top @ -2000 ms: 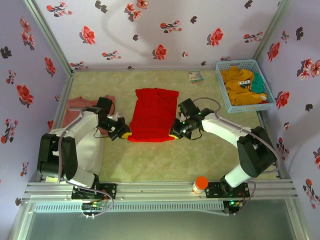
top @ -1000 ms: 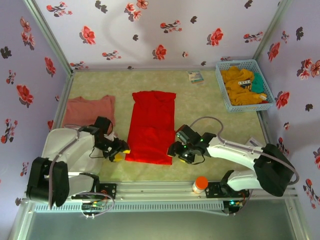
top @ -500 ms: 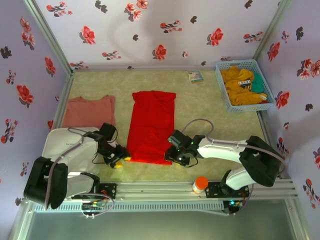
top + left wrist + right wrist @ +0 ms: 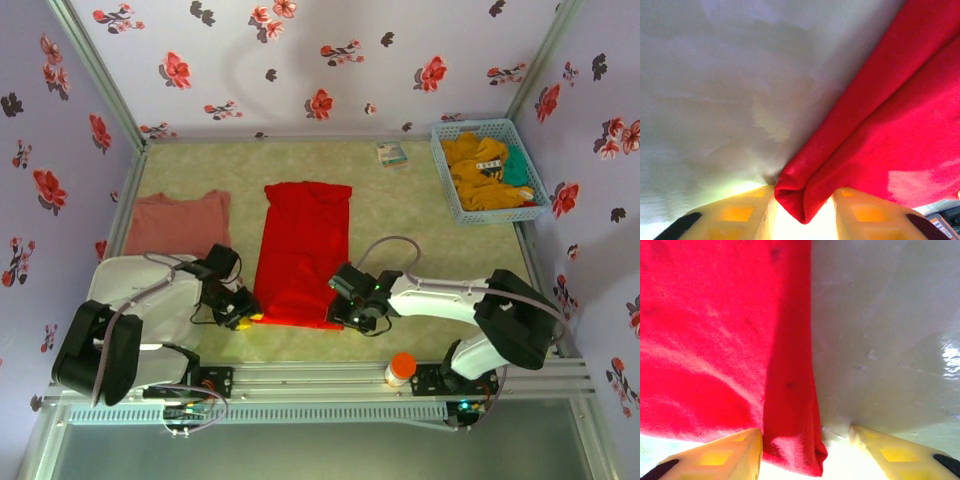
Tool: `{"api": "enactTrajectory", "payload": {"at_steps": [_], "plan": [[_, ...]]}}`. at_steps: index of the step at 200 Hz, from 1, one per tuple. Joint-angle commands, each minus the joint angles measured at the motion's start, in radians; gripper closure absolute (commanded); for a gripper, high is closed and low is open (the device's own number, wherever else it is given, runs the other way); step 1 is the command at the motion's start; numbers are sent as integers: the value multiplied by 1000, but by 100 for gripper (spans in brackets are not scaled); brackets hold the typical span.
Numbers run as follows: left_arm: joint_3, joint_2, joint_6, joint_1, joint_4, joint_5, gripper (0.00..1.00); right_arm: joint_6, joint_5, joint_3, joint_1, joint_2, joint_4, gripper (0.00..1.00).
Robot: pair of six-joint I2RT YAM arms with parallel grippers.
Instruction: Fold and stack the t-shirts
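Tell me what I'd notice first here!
The bright red cloth t-shirt, folded into a long strip in the middle, grabs the eye. The left tool pinches its near left corner, and the right tool sits open at its near right corner. A pale blue plastic basket of yellow clothes stands far right.

Nothing legible anywhere. On the yellow cloth point(image 4: 470, 185) in the blue basket point(image 4: 445, 180) at the far right corner of the table point(image 4: 420, 235), a dark strip point(image 4: 489, 166) with pale marks, too small to read. By the far edge, a small printed packet point(image 4: 392, 153), blurred beyond reading. Plain red across the upturned face of the red t-shirt point(image 4: 302, 250).
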State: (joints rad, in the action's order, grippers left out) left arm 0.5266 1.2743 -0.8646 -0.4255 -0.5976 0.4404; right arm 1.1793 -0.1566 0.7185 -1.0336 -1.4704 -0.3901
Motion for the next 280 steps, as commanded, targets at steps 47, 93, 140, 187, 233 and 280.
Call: {"api": "enactTrajectory", "payload": {"at_steps": [47,93,140,187,233,280], "plan": [[39,48,35,-6,45,-60,76,-17,15,51,-35,-35,-61,52],[38,57,34,-6,53,-61,88,-3,22,30,-42,-58,-34,65],[6,-4,-31,-42,50,-57,99,2,38,20,-52,-42,-48,89],[5,-150,-135,-114,-47,-62,100,19,90,-4,-51,116,-164,100],[188,-200,-155,-110,-199,-57,100,-52,92,110,42,222,-318,100],[356,-108,-119,-70,-203,-45,100,-205,8,237,232,222,-358,100]]}}
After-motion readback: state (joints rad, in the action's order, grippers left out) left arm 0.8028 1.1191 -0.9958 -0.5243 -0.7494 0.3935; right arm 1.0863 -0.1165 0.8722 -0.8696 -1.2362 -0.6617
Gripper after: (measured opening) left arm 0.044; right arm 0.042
